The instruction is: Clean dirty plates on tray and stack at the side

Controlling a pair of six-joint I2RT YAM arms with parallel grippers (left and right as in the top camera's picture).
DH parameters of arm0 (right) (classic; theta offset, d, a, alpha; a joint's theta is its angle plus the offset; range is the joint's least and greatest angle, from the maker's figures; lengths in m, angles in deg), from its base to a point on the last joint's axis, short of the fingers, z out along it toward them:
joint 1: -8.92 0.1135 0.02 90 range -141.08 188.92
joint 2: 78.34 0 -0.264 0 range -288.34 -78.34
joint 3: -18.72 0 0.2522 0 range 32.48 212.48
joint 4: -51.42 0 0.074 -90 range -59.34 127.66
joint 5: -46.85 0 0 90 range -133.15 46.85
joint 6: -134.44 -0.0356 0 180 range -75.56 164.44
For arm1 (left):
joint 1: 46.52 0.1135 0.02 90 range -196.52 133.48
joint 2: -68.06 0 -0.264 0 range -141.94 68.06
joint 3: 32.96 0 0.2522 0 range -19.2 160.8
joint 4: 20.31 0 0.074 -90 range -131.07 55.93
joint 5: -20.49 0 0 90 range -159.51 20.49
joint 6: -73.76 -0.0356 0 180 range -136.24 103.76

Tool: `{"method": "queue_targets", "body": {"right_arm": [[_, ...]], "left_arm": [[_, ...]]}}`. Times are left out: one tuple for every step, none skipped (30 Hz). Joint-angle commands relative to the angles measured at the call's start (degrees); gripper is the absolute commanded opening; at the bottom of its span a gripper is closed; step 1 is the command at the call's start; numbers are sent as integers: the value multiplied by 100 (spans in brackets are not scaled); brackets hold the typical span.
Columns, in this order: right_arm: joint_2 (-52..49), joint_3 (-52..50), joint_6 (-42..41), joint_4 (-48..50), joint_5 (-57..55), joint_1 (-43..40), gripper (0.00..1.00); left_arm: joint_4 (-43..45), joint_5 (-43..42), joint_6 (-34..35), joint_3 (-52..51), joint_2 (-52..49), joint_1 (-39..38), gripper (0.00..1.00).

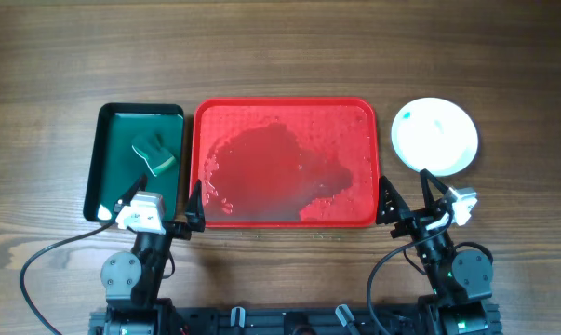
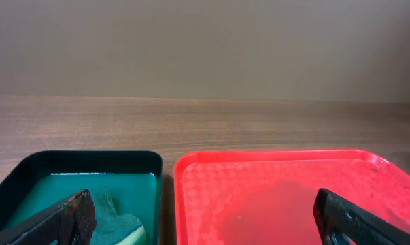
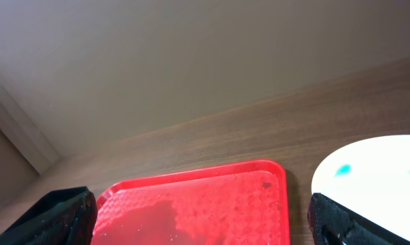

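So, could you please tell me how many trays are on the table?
2: the red tray in the middle, and the dark green tray just left of it, holding a sponge. None seems hidden.

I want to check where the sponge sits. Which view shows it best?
The overhead view: the sponge lies whole and unobstructed in the dark green tray. The left wrist view catches only part of it at the bottom edge. The right wrist view does not show it.
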Motion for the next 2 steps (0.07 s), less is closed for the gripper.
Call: {"method": "queue_targets", "body": {"right_arm": [[50,-7,-50,24,28,-24,100],[50,-7,-50,24,28,-24,100]], "left_arm": [[0,35,-114,-44,52,15,100],[-2,35,-114,-44,52,15,100]]}}
